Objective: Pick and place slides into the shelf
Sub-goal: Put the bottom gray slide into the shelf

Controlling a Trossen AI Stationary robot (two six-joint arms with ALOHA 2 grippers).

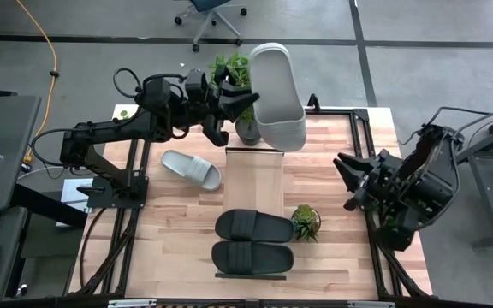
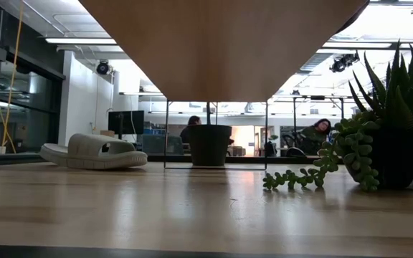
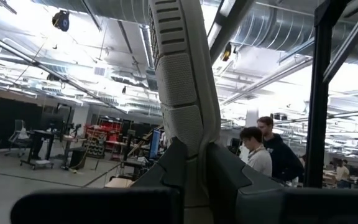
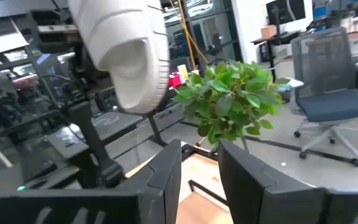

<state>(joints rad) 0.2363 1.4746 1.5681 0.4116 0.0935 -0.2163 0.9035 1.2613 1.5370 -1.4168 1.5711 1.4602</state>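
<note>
The left gripper is reaching over the far end of the table with its two dark fingers pinched narrow on the edge of a light grey ribbed-strap slide, which is hanging in the air, raised above the far end of the long pale-wood shelf board with thin black metal rails at its short ends. In the left wrist view that held grey slide is standing up between the fingers, its sole texture facing the camera. Just beside the gripper a leafy green plant in a dark pot is sitting at the table's far edge. A second light grey slide is lying on the butcher-block tabletop to the left of the shelf, apart from it. At the near end of the shelf two black slides are lying side by side across the board, one farther and one nearer, just beside each other. A small succulent in a dark pot is sitting right next to them. The right gripper is waiting over the table's right edge, well apart from the slides, its fingers standing partly apart and holding nothing.
</note>
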